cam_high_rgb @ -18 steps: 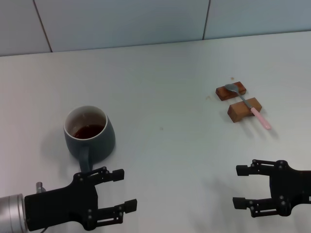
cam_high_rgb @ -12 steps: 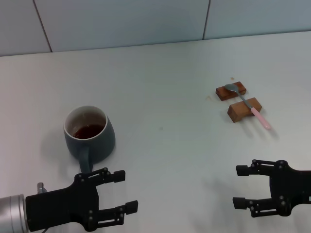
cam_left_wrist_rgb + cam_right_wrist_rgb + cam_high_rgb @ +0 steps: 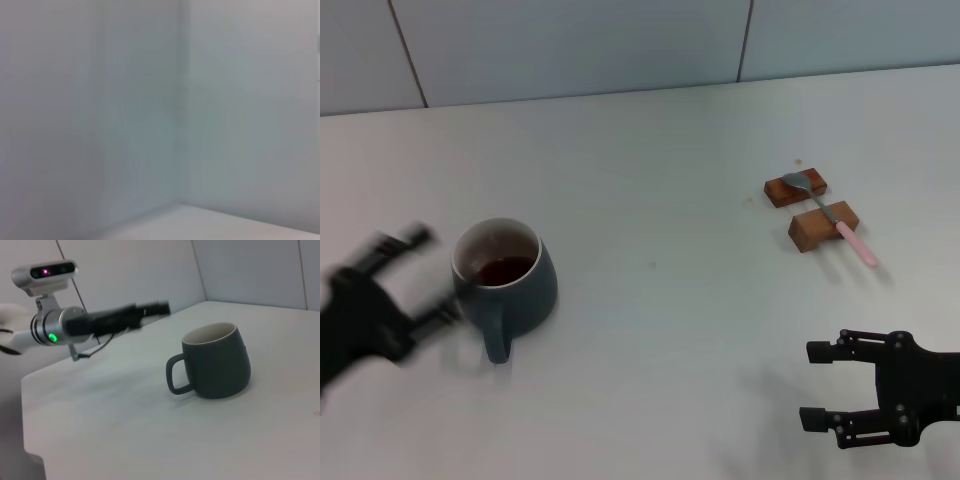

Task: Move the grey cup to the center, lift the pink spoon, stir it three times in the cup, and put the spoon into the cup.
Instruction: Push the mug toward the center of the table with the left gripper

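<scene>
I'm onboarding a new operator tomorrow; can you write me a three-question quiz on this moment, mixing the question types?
1. True or false: the pink spoon lies across two wooden blocks.
2. Which gripper is beside the grey cup? A) left gripper B) right gripper C) neither
3. Fill in: the grey cup's handle points toward the ____ edge of the table, on the robot's side.

Key
1. True; its metal bowl rests on the farther block, its pink handle overhangs the nearer one.
2. A; it sits just left of the cup, while the right gripper waits open near the front edge.
3. Near.
</scene>
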Tool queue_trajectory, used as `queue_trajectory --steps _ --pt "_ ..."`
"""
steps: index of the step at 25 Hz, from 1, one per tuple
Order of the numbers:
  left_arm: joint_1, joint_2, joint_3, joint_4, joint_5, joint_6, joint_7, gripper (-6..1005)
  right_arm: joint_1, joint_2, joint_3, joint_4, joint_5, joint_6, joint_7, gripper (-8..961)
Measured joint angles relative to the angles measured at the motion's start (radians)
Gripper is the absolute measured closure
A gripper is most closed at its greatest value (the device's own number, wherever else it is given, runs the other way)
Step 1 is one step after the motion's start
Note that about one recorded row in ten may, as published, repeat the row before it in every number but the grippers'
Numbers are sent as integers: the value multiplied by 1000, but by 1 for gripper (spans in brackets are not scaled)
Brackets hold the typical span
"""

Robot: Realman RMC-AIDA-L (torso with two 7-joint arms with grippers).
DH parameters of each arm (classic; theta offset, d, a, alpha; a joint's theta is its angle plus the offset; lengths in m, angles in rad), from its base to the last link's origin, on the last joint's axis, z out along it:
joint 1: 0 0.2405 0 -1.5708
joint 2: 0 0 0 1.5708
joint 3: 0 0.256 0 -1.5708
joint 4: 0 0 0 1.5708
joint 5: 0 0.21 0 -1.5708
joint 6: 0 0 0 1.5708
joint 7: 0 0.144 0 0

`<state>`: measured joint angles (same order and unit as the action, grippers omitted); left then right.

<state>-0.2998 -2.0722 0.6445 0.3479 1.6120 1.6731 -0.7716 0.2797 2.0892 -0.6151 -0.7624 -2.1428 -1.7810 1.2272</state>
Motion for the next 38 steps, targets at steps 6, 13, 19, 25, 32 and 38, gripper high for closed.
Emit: queue_trajectory --steps 6,13,19,25,32,38 --pt "2 -3 -281 -219 -165 -225 376 200 -1 0 0 0 0 -3 0 113" --pt "-51 -7 -488 -521 -211 -402 991 379 -2 0 0 0 0 -9 1 113" --pt "-61 -5 -577 -678 -207 -422 1238 621 -4 0 0 0 0 -11 10 113" --pt "-88 -7 -593 -781 -198 -447 1323 930 -5 -1 0 0 0 -11 11 114" --pt "-130 -8 -609 -849 -197 -476 1369 1001 -5 -2 0 0 0 -20 12 114" --pt "-177 -8 -611 -876 -193 -529 1370 1000 -10 -2 0 0 -2 -20 15 114"
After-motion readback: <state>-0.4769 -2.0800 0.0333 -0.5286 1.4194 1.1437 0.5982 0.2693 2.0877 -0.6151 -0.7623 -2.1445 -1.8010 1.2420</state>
